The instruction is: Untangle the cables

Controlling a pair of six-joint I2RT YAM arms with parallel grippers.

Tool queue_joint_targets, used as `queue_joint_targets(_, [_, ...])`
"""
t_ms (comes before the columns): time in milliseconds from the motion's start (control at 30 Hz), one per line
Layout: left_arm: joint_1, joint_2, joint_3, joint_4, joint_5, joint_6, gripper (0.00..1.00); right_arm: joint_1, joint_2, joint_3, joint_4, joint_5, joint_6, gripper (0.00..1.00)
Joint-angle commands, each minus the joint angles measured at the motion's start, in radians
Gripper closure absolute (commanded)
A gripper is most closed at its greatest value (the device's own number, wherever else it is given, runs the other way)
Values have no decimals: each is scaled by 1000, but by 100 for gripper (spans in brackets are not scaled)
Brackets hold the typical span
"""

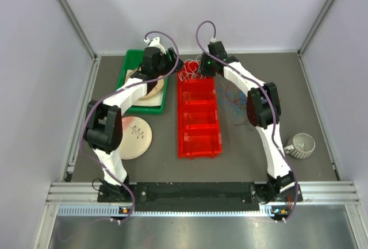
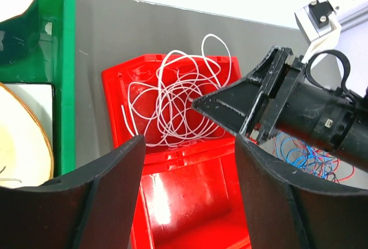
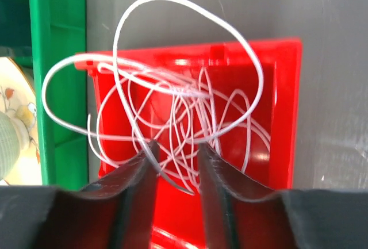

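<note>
A loose bundle of white cables (image 1: pixel 190 75) (image 2: pixel 184 102) (image 3: pixel 190 94) lies in the far compartment of a red tray (image 1: pixel 179 122) (image 2: pixel 115 88) (image 3: pixel 282 117), some loops rising over its rim. My right gripper (image 1: pixel 204 68) (image 3: pixel 176 151) hovers just above them, jaws open a narrow gap; one white cable end runs loose past its left finger. Its black fingers (image 2: pixel 224 102) also show in the left wrist view. My left gripper (image 1: pixel 169 65) (image 2: pixel 190 145) is partly open over the tray, holding nothing. Blue, red and black cables (image 1: pixel 233 100) (image 2: pixel 299 154) lie tangled on the table right of the tray.
A green bin (image 1: pixel 129 71) (image 2: pixel 63 59) (image 3: pixel 57 59) holding dishes stands left of the tray. A pink plate (image 1: pixel 135 137) lies on the near left. A grey mug (image 1: pixel 300 145) sits at the near right. Walls enclose the table.
</note>
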Motion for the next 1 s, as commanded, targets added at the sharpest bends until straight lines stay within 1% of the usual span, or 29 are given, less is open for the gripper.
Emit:
queue_joint_targets(0, [0,-67,5,17,15,-16,31,15,-136,-4,11,25,-19,58])
queue_joint_targets(33, [0,-70,1,23,20,-21,31,15,-140,-1,11,23,-16,48])
queue_joint_targets(67, [0,-74,-6,25,29,-27,31,15,-147,4,11,25,-15,46])
queue_joint_targets(133, [-2,-82,-15,26,32,-30,31,15,-153,5,9,23,-15,43])
queue_joint_targets(300, [-2,-81,-7,26,58,-10,29,15,-202,-25,11,31,-13,41])
queue_joint_targets(333, [0,-76,-1,11,60,-7,29,16,-211,-36,12,31,-13,38])
queue_joint_targets(433, [-2,-44,40,-32,63,8,28,15,-243,-50,12,39,-22,24])
queue_joint_targets(533, [-3,-4,92,-69,61,25,27,15,-278,-73,12,57,-39,20])
queue_joint_targets(633, [-5,34,128,-81,61,45,26,12,-326,-117,11,82,-62,20])
queue_joint_targets(667, [-5,44,149,-114,60,48,25,6,-343,-136,11,91,-67,19])
queue_joint_targets(700, [-6,60,158,-118,66,54,30,-2,-366,-189,11,102,-73,20])
queue_joint_targets(733, [-8,70,168,-119,89,62,32,-11,-428,-231,12,144,-74,21])
queue_joint_targets(767, [-9,90,195,-127,95,68,33,-36,-476,-289,59,178,-71,22])
queue_joint_targets(800, [-17,99,212,-136,103,77,35,-50,-523,-437,104,197,-59,26])
queue_joint_targets(833, [-21,113,233,-150,97,102,36,-74,-568,-514,151,186,-48,29])
queue_joint_targets(867, [-26,142,276,-162,89,119,36,-97,-658,-585,205,174,-35,32])
queue_joint_targets(900, [-34,156,298,-182,75,132,36,-143,-691,-692,251,154,-4,37])
queue_joint_targets(967, [-41,195,348,-188,40,163,34,-177,-770,-760,261,151,-1,39])
